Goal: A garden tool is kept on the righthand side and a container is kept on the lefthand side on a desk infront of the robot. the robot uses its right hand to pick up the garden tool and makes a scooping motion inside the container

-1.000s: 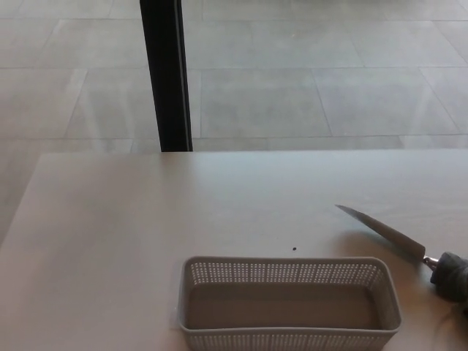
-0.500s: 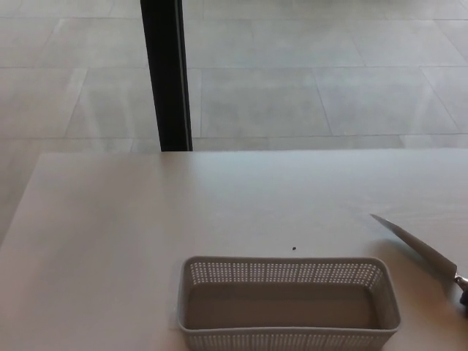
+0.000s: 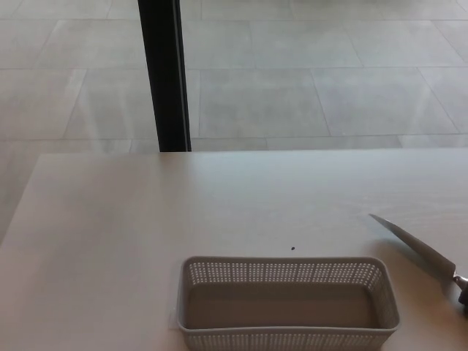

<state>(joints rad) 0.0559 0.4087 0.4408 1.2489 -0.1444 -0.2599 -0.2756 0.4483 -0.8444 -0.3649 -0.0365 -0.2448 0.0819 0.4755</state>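
Note:
A grey perforated plastic basket [image 3: 288, 301] stands empty on the pale desk [image 3: 146, 219], at the near edge and a little right of centre. To its right, the garden tool's long, narrow metal blade [image 3: 413, 243] points up and left, with its tip about level with the basket's far rim. The blade runs off the picture's right edge, where only a dark sliver of the handle [image 3: 464, 296] shows. The blade is apart from the basket. Neither of my hands appears in the head view, so what holds the tool is hidden.
A small dark speck [image 3: 293, 248] lies on the desk just beyond the basket. A black vertical post [image 3: 164, 73] rises behind the desk's far edge, left of centre, against a grey tiled floor [image 3: 329, 73].
The tool has shifted to the right since a second ago, and its dark handle has gone almost wholly out of the picture. Over the last half second it has barely moved. The basket has stayed put.

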